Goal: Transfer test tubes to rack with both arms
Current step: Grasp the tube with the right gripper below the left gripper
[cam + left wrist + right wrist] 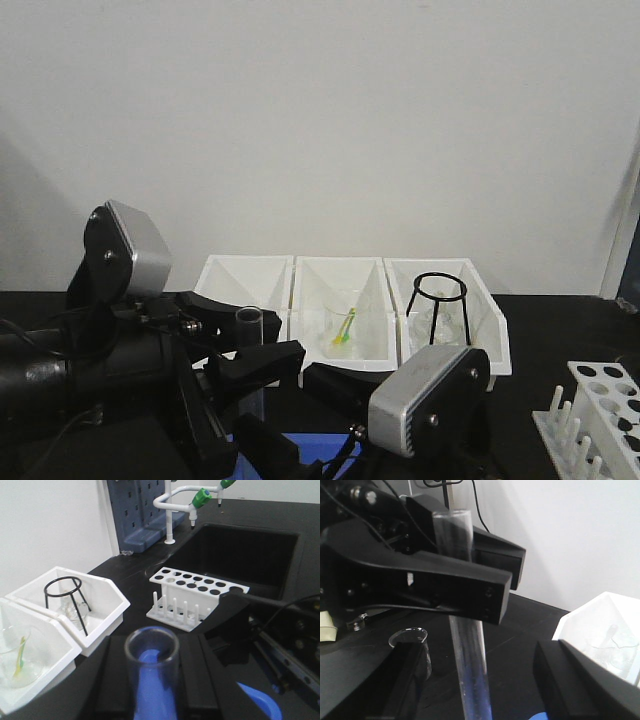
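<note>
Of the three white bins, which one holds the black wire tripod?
The end bin nearest the rack: the tripod stands in it. The middle bin holds a beaker; no tripod shows in the third bin.

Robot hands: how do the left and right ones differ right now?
The left angular black hand is shut on the slim clear glass test tube; the right angular black hand is open. The left grips the tube's upper part; the right's fingers flank its lower part without touching. Both look alike.
</note>
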{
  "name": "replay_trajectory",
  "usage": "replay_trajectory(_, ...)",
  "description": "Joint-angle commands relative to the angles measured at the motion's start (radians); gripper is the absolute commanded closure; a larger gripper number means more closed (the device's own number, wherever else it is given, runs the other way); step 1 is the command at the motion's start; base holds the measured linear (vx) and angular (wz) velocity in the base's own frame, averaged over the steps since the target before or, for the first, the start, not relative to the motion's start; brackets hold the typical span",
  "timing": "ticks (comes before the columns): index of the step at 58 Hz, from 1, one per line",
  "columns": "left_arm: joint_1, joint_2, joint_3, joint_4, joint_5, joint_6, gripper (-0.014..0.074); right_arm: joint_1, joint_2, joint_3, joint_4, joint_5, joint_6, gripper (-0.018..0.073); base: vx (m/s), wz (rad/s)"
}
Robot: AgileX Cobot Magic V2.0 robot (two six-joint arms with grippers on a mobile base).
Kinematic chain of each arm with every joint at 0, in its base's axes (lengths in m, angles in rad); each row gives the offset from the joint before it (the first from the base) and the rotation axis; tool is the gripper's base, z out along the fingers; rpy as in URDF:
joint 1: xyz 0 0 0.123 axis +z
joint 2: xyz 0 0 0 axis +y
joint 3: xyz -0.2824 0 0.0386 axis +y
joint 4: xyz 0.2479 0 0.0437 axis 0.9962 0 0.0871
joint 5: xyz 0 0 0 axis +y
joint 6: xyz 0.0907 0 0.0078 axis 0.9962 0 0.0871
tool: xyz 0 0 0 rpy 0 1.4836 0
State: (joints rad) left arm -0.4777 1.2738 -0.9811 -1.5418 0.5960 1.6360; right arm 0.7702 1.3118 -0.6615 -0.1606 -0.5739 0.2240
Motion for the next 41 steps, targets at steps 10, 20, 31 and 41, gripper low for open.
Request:
replay_trajectory(10,-0.003,0.004,-0.040,-0.108,0.094,0.003,0.0617,-0.001,-0.024,-0.029,-0.034,-0.092,0.019,0.0039,0.00,0.00)
replay_trajectory(20,-0.003,0.016,-0.040,-0.134,0.123,0.003,0.0617,-0.001,-0.024,-0.029,-0.035,-0.086,0.019,0.0043,0.00,0.00)
replay_trajectory(31,-0.009,0.016,-0.040,-0.145,0.145,0.001,0.0617,-0.001,-0.014,-0.029,-0.035,-0.085,0.021,0.0048,0.00,0.00)
replay_trajectory(41,-0.011,0.016,-0.040,-0.145,0.151,0.000,0.0617,-0.001,0.012,-0.033,-0.043,-0.086,0.034,0.0048,0.00,0.00)
